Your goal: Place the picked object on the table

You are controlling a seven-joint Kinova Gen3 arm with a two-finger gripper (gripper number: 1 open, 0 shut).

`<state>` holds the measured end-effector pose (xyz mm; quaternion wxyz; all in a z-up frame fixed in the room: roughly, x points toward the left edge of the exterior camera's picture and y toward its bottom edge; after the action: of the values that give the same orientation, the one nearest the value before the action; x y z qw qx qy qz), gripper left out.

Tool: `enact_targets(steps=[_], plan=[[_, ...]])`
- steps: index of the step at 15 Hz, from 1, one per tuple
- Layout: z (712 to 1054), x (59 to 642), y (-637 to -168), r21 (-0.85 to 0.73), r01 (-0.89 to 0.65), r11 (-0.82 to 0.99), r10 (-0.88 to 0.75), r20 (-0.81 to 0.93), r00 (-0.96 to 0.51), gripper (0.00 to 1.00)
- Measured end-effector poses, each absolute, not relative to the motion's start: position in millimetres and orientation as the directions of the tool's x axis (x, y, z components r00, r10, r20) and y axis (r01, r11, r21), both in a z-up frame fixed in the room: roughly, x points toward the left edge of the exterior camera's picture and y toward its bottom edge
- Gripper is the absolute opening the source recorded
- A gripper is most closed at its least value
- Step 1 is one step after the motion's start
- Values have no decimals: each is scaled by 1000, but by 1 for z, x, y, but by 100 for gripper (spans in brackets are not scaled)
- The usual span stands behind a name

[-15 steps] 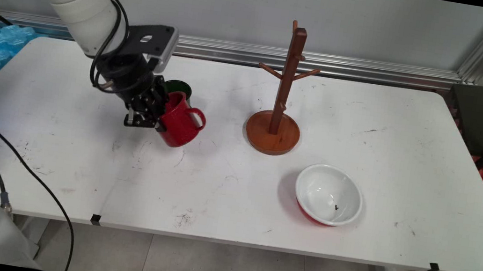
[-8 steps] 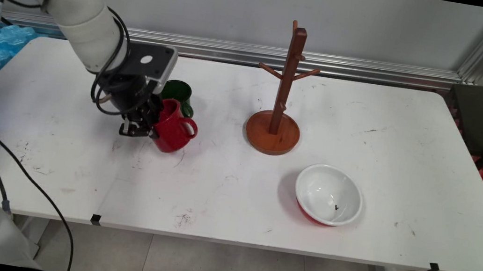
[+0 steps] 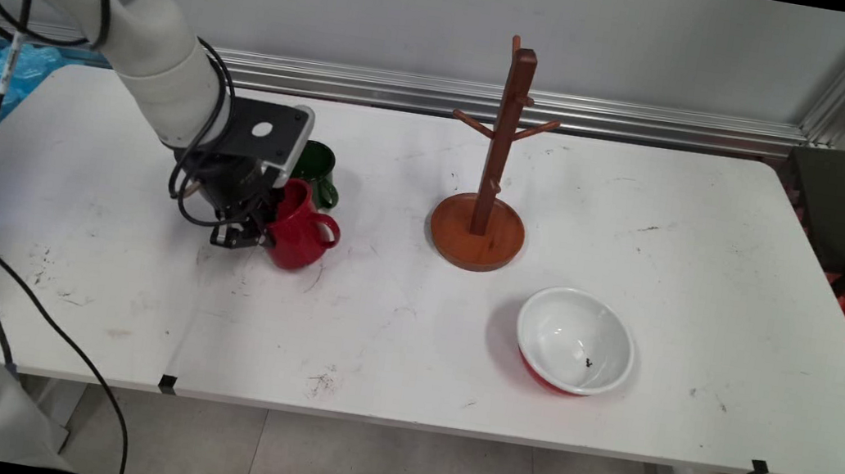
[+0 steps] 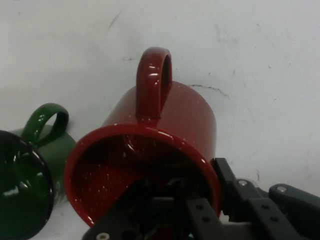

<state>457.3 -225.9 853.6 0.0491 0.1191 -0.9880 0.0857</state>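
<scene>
Red mug [image 3: 300, 226], tilted and low over the white table [image 3: 392, 332], is clamped by its rim in the black gripper [image 3: 252, 228], beside a green mug [image 3: 314, 164]. Wooden mug rack [image 3: 492, 164] stands bare, well apart.

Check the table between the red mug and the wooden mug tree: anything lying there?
Nothing lies there. In the main view the table between the red mug, held by the gripper, and the wooden mug tree is bare apart from scuffs.
</scene>
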Motion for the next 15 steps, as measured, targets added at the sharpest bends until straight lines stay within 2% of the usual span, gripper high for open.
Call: enact_targets(steps=[11,12,15], plan=[[830,446,-225,-178,-224,958,-211,89,-974,0],[829,445,-226,-180,-223,958,-209,89,-974,100],[825,442,-226,-185,-219,958,-205,92,-974,100]])
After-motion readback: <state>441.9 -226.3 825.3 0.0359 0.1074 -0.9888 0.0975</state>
